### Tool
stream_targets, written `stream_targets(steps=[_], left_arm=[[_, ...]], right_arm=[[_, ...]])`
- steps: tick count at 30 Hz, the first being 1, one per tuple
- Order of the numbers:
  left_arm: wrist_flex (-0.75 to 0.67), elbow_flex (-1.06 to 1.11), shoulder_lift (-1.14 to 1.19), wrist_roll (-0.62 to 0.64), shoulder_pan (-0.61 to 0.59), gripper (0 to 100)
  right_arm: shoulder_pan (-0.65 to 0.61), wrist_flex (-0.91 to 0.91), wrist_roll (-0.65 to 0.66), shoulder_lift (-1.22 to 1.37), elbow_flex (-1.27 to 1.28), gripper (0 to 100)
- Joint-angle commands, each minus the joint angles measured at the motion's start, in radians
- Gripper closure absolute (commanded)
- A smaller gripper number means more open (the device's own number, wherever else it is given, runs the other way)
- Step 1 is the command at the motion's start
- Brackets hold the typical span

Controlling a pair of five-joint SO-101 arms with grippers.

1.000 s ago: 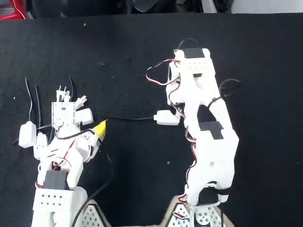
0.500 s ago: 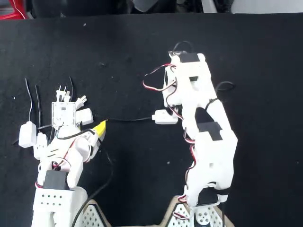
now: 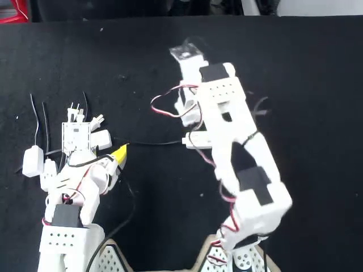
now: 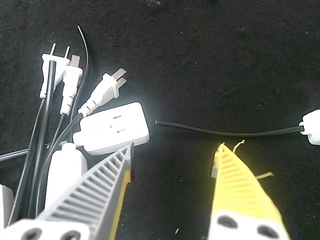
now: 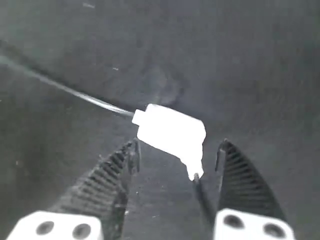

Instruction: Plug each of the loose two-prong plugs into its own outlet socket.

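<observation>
A white outlet block [image 4: 112, 127] with two slots lies just beyond my left gripper [image 4: 174, 148], which is open and holds nothing. Beside the block lie three loose white two-prong plugs [image 4: 112, 85] [image 4: 70, 75] [image 4: 50, 62] on black cords. The high view shows this cluster [image 3: 79, 130] at the table's left, ahead of the left gripper [image 3: 113, 150]. Another white outlet block with a black cord [image 3: 147, 141], a plug already in it, lies mid-table, partly under the right arm [image 3: 227, 113]. My right gripper [image 5: 177, 145] hangs open above that block [image 5: 170, 132], fingers on either side, apart from it.
Another white block [image 3: 33, 160] lies at the far left beside the left arm. Thin black cords [image 3: 39, 119] trail off behind the cluster. Black cloth covers the table [image 3: 306, 68], bare at the back and right. A thin cord [image 4: 225, 131] crosses in front of the left gripper.
The right arm has swung up and to the left, its upper end now farther back on the table. The mid-table block shifted slightly left. The left arm has kept still.
</observation>
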Motion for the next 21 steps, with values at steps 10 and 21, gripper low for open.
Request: stream_targets(steps=[10,21], left_arm=[[0.000,-0.031,-0.012,-0.008,-0.015,74],[0.000,-0.033,-0.012,-0.009,-0.015,74]], right_arm=[[-0.020,-0.077,0.864,0.054,0.156,76.0],[0.064,-0.140,0.910,0.260,0.157,75.3]])
